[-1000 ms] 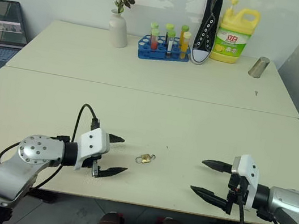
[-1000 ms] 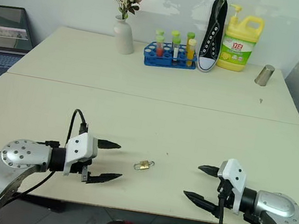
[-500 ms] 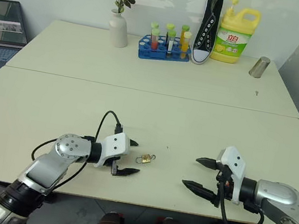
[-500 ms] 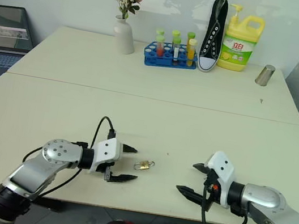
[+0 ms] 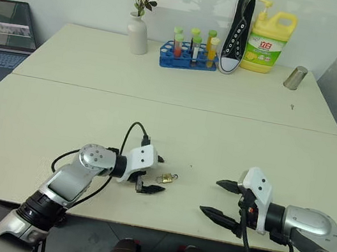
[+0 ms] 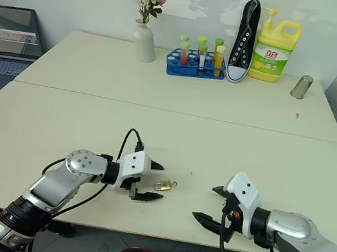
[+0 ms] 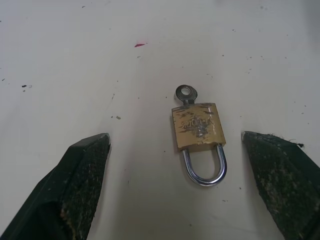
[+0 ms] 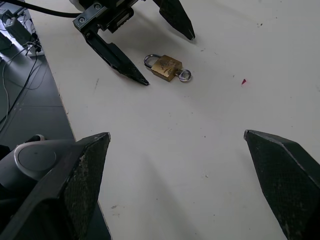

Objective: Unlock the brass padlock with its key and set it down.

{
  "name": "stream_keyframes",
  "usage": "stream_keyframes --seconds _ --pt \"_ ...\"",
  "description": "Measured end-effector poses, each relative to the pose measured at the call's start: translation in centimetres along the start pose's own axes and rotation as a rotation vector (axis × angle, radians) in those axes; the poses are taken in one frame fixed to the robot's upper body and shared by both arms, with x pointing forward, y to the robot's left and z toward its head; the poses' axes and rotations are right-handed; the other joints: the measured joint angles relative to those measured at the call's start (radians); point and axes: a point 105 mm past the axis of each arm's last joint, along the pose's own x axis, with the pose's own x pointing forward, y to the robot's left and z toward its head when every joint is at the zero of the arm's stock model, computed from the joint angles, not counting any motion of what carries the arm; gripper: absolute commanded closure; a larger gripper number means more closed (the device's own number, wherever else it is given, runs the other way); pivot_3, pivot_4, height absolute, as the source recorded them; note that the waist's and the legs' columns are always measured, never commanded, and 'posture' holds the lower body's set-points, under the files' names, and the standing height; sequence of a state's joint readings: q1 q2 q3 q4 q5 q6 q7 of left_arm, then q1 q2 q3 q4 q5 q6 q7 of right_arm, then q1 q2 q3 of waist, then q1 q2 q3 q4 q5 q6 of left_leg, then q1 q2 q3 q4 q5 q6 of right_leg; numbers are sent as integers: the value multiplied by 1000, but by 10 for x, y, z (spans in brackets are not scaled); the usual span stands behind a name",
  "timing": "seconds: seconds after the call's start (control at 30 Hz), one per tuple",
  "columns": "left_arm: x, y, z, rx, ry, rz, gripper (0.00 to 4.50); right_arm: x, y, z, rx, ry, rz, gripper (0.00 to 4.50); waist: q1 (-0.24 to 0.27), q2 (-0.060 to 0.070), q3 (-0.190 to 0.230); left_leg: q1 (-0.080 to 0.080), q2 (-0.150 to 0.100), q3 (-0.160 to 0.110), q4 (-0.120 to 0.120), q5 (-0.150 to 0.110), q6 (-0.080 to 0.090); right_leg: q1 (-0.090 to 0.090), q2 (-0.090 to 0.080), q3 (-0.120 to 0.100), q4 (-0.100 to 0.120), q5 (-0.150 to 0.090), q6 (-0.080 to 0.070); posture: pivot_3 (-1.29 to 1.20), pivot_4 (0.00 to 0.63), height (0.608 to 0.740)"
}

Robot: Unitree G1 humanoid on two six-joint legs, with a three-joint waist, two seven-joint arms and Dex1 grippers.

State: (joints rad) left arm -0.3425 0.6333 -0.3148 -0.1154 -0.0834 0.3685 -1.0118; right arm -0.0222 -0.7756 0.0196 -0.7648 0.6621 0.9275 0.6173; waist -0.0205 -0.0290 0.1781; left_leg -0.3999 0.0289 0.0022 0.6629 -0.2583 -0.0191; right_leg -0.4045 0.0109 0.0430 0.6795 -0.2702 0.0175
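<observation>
The brass padlock (image 7: 197, 131) lies flat on the cream table (image 5: 156, 124) near its front edge, its silver shackle (image 7: 204, 167) closed. The key (image 7: 185, 93) sticks out of the lock body's other end. My left gripper (image 5: 154, 174) is open just left of the padlock, low over the table, one finger on either side of the lock's line and not touching it. My right gripper (image 5: 222, 200) is open further right, pointing toward the padlock (image 8: 166, 67) with bare table between.
Along the far edge stand a white vase with flowers (image 5: 138, 27), a blue rack of tubes (image 5: 189, 50), a black sneaker (image 5: 238, 31), a yellow detergent jug (image 5: 271, 34) and a metal cup (image 5: 294, 77). A laptop (image 5: 4, 27) sits at far left.
My left gripper has moved right and down toward the padlock, ending beside it. My right gripper has shifted a little left. The padlock has not moved. The camera view has shifted slightly.
</observation>
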Motion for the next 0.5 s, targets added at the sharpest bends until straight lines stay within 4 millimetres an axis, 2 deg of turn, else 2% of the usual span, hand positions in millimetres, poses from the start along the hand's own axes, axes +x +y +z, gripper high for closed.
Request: stream_keyframes --seconds 0.23,0.33,0.5 --pt "1 -2 1 -29 29 8 49 0 -1 -1 0 0 -9 0 0 0 0 0 0 0 0 0 0 0 0 0 0 0 0 0 150 740" --pt "3 -4 2 -35 35 3 621 0 -1 0 -5 -4 -10 0 3 0 0 0 0 0 0 0 0 0 0 0 0 0 0 0 150 740" --pt "9 -12 6 -32 31 -28 2200 0 -1 1 -14 -9 -13 0 8 0 0 0 -1 0 0 0 0 0 0 0 0 0 0 0 150 740"
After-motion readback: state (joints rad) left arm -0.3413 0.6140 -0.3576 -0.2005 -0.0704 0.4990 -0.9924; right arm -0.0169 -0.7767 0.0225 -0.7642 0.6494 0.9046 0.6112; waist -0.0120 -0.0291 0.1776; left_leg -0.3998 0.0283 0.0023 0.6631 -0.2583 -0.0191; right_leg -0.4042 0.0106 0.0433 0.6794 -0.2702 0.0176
